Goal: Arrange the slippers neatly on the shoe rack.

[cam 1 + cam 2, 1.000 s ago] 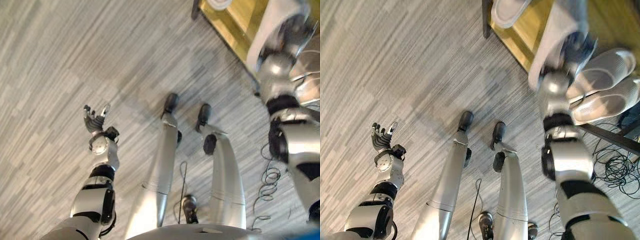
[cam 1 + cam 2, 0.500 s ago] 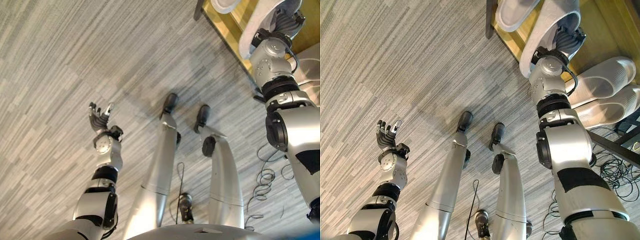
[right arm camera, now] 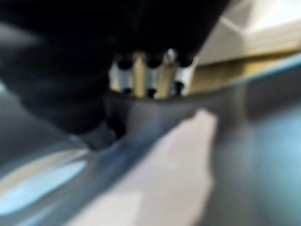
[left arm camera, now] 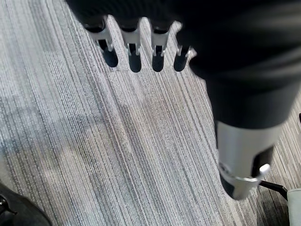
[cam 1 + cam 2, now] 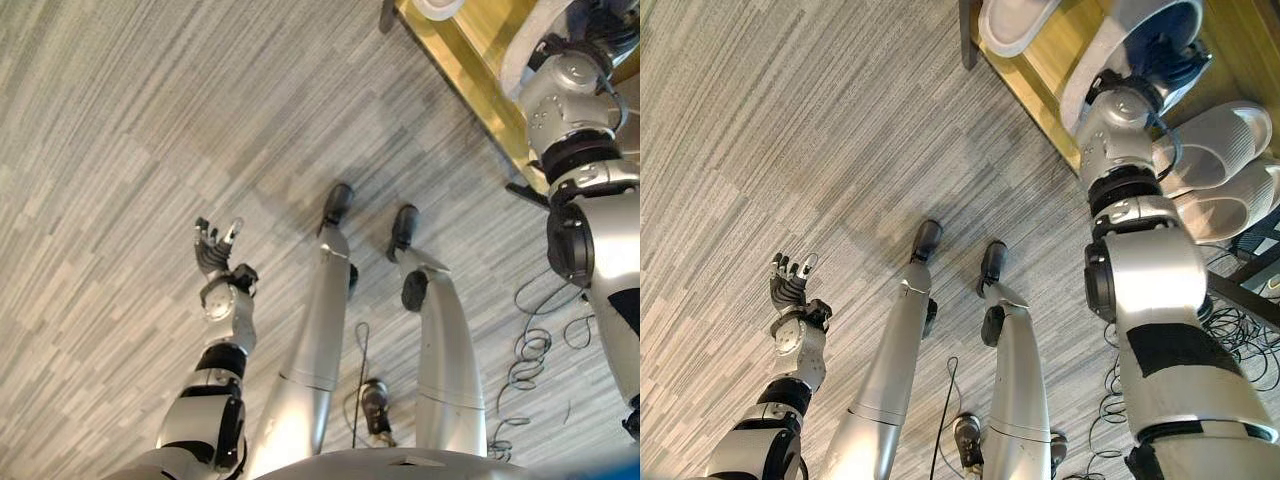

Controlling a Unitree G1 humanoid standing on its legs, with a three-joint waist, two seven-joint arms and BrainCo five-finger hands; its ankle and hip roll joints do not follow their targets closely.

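Biggest change from a second ago: the right arm has pushed further out over the shoe rack [image 5: 1040, 80], so the right hand [image 5: 1165, 60] now sits deeper over the yellow shelf instead of hanging at its front edge. It's got the grey slipper [image 5: 1140, 30] with it, and that slipper has gone from tilted off the edge to lying mostly over the shelf board. In the right wrist view the fingers [image 3: 141, 70] are outside the slipper, over its rim, with the thumb inside (it's blurry in there), so I honestly can't tell if they're clamped on it or just resting there.

The floor [image 5: 150, 150], grey striped planks, looks about the same as before in both eye views; the head camera is steady.

On the rack, another grey slipper [image 5: 1010, 20] lies at the shelf's near corner, just beside the held one. Two pale slippers [image 5: 1230, 170] sit side by side on the same yellow shelf, touching each other, next to the right forearm.

The left hand [image 5: 215, 250] has drifted slightly toward the middle since before, palm raised over bare floor, well apart from the rack. Its fingers [image 4: 134, 52] are relaxed and spread, holding nothing.
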